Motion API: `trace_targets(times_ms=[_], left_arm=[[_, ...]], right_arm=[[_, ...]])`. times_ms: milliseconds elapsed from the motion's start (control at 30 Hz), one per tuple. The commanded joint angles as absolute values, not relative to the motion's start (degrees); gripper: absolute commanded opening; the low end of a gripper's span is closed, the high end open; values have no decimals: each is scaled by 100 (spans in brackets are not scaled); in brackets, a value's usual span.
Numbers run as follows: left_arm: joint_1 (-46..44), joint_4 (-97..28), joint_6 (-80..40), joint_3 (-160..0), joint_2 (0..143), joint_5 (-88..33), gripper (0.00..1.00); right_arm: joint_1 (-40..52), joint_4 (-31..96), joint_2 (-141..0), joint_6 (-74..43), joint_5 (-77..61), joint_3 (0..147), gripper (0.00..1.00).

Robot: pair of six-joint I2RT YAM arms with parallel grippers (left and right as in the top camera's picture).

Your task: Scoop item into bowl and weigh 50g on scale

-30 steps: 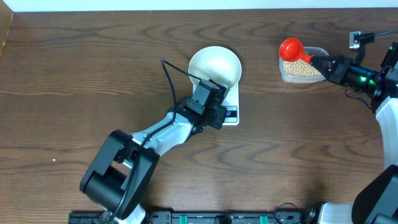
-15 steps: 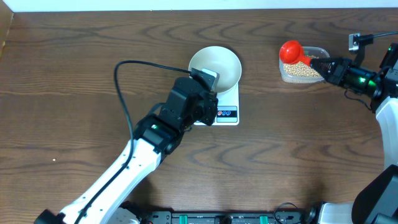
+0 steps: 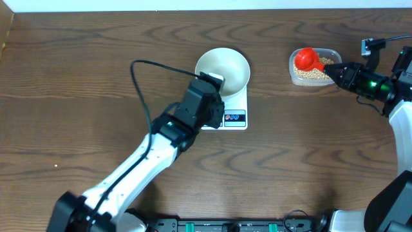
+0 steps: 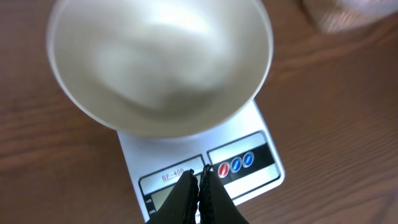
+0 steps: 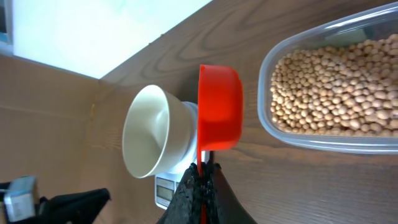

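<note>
The white bowl [image 3: 223,68] stands empty on the white scale [image 3: 238,118]; both show in the left wrist view, bowl [image 4: 155,62] and scale [image 4: 249,168]. My left gripper [image 3: 217,115] is shut and empty, its tips [image 4: 199,172] well above the scale's display, beside the red and blue buttons. My right gripper [image 3: 336,72] is shut on the handle of a red scoop [image 3: 305,59], which hangs tilted over the left end of the clear tub [image 3: 329,54] of tan beans [image 3: 318,73]. In the right wrist view the scoop [image 5: 219,107] is beside the beans [image 5: 336,87].
The left arm and its black cable [image 3: 138,84] stretch from the table's front edge up to the scale. A white wall edge runs along the back. The right arm's body [image 3: 402,109] stands at the right edge.
The red scoop has come down and slightly right, onto the tub's left end. The left arm has stretched out and its elbow has swung left; its gripper stays over the scale.
</note>
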State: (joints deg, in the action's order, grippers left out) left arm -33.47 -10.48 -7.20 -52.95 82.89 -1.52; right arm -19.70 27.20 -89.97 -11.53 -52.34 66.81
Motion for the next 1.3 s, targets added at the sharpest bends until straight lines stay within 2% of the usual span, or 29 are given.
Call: trace_targets(times_ms=[0, 433, 667, 1267], left_arm=[[-3479, -1070, -624, -5306, 8611, -104, 7], [-3876, -969, -622, -5306, 9566, -102, 7], [-3883, -517, -613, -5306, 10057, -97, 8], [-3881, -36, -449, -5306, 10162, -36, 7]], right_arm=[[-1984, 2724, -8938, -1061, -5135, 6777, 1], [-1984, 2794, -8938, -908, -5087, 6777, 1], [-1984, 2821, -8938, -862, -5089, 6777, 1], [-1984, 2943, -8938, -760, -5089, 6777, 1]])
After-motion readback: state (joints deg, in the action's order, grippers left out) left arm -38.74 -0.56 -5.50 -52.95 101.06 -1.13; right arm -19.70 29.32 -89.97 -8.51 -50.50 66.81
